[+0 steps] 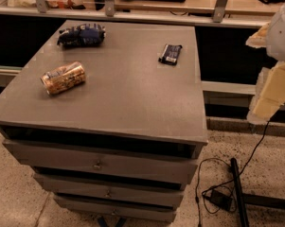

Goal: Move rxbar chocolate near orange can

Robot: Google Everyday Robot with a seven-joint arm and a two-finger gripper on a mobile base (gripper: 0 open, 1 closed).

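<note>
The rxbar chocolate (170, 54) is a small flat black bar with pale label marks, lying on the far right part of the grey cabinet top (132, 93). The orange can (63, 78) lies on its side at the left of the top, well apart from the bar. My gripper (267, 98) is at the right edge of the view, off the cabinet's right side and raised above the floor, away from both things and holding nothing I can see.
A dark blue snack bag (81, 34) lies at the far left corner of the top. The cabinet has several drawers (99, 164) below. A railing (132, 13) runs behind. Black cables and a power adapter (221, 198) lie on the floor at the right.
</note>
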